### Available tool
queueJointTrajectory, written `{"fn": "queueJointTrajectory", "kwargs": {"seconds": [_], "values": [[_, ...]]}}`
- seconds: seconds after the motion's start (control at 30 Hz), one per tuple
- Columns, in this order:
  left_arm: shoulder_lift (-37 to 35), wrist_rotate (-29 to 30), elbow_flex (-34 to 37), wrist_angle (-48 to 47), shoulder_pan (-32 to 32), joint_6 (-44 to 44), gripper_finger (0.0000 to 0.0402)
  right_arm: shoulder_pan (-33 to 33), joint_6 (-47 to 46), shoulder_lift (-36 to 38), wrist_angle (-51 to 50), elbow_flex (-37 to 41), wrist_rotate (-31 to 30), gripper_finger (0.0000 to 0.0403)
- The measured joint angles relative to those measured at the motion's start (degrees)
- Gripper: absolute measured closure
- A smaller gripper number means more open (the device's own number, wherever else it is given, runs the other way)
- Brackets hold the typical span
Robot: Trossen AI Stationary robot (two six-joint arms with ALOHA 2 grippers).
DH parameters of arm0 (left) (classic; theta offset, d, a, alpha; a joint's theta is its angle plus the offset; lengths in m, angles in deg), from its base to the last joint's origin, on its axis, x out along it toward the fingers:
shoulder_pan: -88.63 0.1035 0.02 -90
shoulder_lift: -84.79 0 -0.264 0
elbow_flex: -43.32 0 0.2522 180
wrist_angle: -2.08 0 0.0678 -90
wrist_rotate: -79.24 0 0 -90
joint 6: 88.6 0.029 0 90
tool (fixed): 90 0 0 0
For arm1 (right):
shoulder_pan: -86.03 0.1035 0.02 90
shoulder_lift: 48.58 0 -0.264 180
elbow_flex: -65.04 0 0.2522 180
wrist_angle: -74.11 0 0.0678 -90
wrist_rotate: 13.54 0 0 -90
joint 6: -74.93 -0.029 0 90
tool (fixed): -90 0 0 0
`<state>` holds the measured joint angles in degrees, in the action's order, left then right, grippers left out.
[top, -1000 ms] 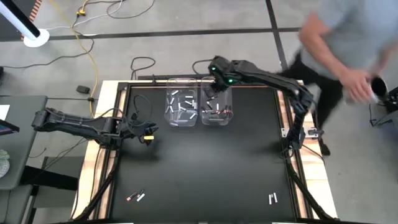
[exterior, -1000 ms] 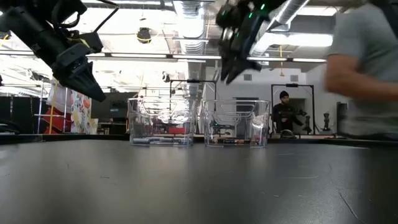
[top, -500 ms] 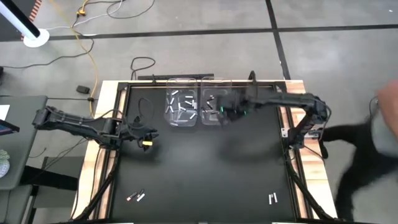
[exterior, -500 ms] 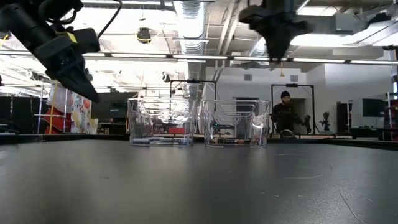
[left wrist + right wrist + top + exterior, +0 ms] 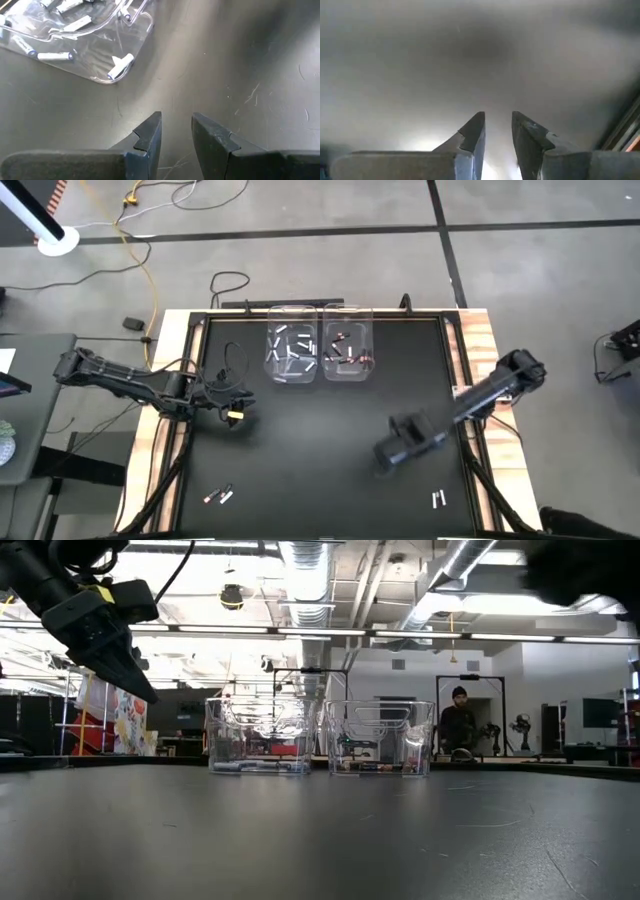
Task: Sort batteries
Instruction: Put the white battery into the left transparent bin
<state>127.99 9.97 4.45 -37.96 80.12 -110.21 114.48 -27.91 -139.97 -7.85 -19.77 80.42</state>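
Two clear bins stand at the table's far edge. The left bin (image 5: 292, 352) holds white batteries (image 5: 54, 56); the right bin (image 5: 348, 352) holds dark and reddish batteries (image 5: 352, 360). Two loose batteries (image 5: 218, 496) lie near the front left corner, and a white pair (image 5: 438, 499) lies near the front right. My left gripper (image 5: 232, 412) hovers at the table's left side, slightly open, with nothing between its fingers (image 5: 176, 125). My right gripper (image 5: 385, 455) hangs blurred above the table's near right part, pointing down. It is open and holds nothing (image 5: 497, 125).
Bare black tabletop (image 5: 320, 440) lies between the bins and the loose batteries. Wooden rails (image 5: 480, 350) edge the table on both sides. In the low view the bins (image 5: 320, 735) stand in the middle distance, with a person (image 5: 458, 720) far off in the room behind.
My right gripper has swung fast from above the right bin toward the table's near right, sinking a little and rolling its wrist. Its fingers keep the same gap. The person who stood at the table's right side has walked almost out of view.
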Motion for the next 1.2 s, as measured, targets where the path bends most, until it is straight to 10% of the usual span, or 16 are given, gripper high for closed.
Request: {"fn": "queueJointTrajectory", "kwargs": {"seconds": [0.5, 1.2], "values": [[0.0, 0.0, 0.0, 0.5, 0.0, -1.6, 0.0301, 23.2, -29.4, 0.1, 8.8, 6.4, 6.5, 0.0290], [0.0, 0.0, 0.0, 0.0, 0.0, -4.7, 0.0301, 31.4, -29.2, 0.2, 16.8, 14.2, 7.4, 0.0290]]}}
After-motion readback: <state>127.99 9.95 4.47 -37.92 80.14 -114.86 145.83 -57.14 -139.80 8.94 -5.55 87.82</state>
